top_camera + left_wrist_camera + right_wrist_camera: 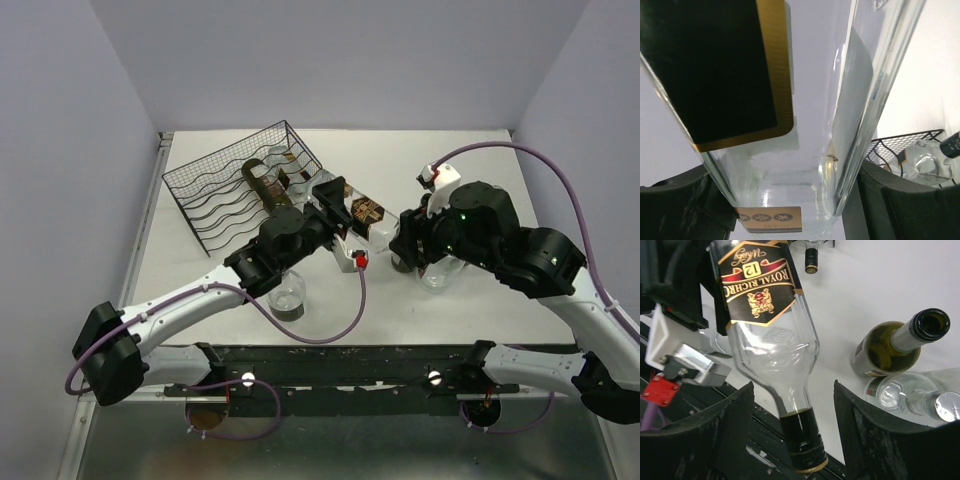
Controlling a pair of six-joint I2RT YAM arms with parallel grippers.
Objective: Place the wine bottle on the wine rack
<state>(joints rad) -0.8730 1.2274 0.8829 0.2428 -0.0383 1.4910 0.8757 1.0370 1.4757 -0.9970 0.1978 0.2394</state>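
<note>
The wine bottle (366, 214) is clear glass with a black and gold label and a dark capped neck. My left gripper (336, 206) is shut on its body (790, 165) and holds it tilted above the table, right of the wine rack. The black wire wine rack (240, 185) stands at the back left, and its corner shows in the left wrist view (900, 145). A dark bottle (266, 186) lies in the rack. My right gripper (406, 246) is open, and its fingers (715, 440) stand on either side of the bottle's neck (802, 440) without touching it.
A green open bottle (890, 347) and a clear bottle (910, 397) stand on the table under my right arm (440, 272). Another clear bottle (288, 296) stands below my left arm near the front rail. White walls enclose the table.
</note>
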